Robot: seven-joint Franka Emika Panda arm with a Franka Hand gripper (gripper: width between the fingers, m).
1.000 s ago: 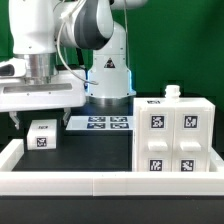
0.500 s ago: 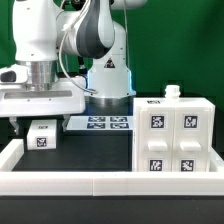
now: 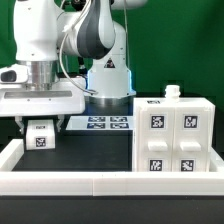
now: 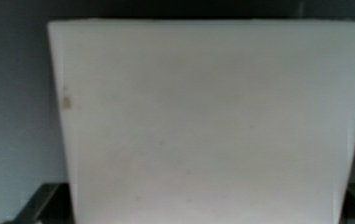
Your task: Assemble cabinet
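Note:
A small white cabinet panel block [image 3: 42, 135] with one tag on its front stands on the black table at the exterior view's left. My gripper [image 3: 42, 126] is right above it, with a dark finger on each side of its top and the fingers closed on the block. In the wrist view the block's plain white face [image 4: 209, 120] fills the picture, and a dark fingertip [image 4: 39, 206] shows at its edge. The large white cabinet body [image 3: 175, 138], with several tags, stands at the exterior view's right, apart from the gripper.
A small white part [image 3: 172, 92] sits on top of the cabinet body. The marker board [image 3: 100, 123] lies behind, by the robot's base [image 3: 108, 80]. A low white border rail [image 3: 100, 182] runs along the front and sides.
The gripper has come down, so its fingers now straddle the top of the small block. The block has turned slightly, and the cabinet body has not moved.

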